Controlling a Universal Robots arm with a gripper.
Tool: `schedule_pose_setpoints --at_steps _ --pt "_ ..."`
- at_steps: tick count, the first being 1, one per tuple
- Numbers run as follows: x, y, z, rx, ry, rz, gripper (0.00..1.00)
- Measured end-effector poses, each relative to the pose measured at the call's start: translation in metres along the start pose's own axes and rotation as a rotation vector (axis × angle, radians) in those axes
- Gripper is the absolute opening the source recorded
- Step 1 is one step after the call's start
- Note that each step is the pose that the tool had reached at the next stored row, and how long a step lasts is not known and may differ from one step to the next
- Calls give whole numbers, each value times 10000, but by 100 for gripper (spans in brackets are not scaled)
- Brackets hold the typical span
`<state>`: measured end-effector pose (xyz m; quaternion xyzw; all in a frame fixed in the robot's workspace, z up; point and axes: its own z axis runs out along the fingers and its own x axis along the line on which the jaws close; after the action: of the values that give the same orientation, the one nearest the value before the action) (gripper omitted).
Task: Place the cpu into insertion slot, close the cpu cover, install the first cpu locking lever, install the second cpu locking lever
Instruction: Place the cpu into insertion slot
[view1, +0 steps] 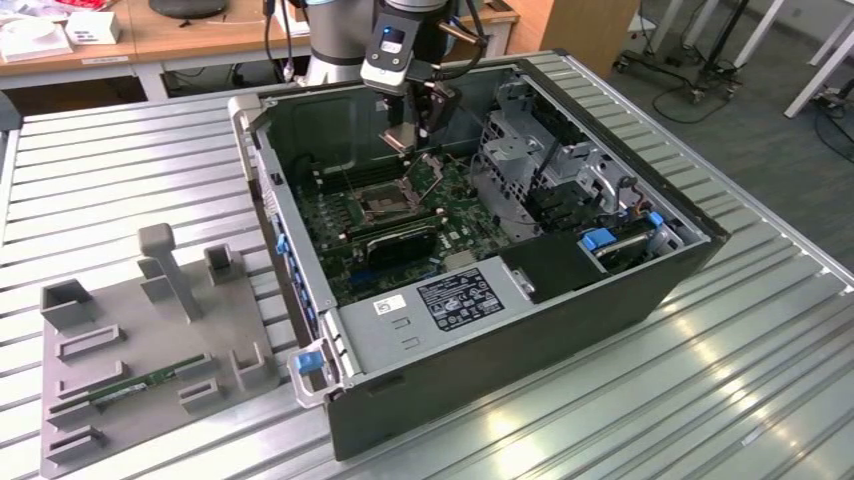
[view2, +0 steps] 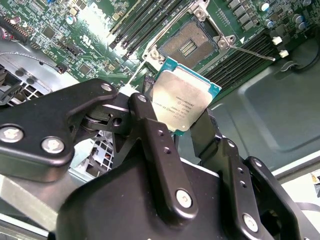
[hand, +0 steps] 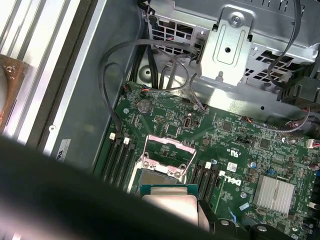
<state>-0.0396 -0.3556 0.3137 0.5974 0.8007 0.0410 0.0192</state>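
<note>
Silvery-tan cpu (view2: 182, 100), green circuit board (view2: 92, 37)

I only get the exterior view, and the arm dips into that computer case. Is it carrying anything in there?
Observer: Yes. In the second wrist view the gripper is shut on the cpu, whose metal face is turned towards the camera.
Operator: Is the spot it goes into free?
Observer: The insertion slot is bare with its dark centre uncovered, and the cpu hangs apart from it.
Operator: And the lid for it?
Observer: In the first wrist view the cpu cover appears tilted up off the slot.
</note>
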Motion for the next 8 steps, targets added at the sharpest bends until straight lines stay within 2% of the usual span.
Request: schedule_pose_setpoints --at_steps 8 --pt "0 -1 13 0 0 0 54"
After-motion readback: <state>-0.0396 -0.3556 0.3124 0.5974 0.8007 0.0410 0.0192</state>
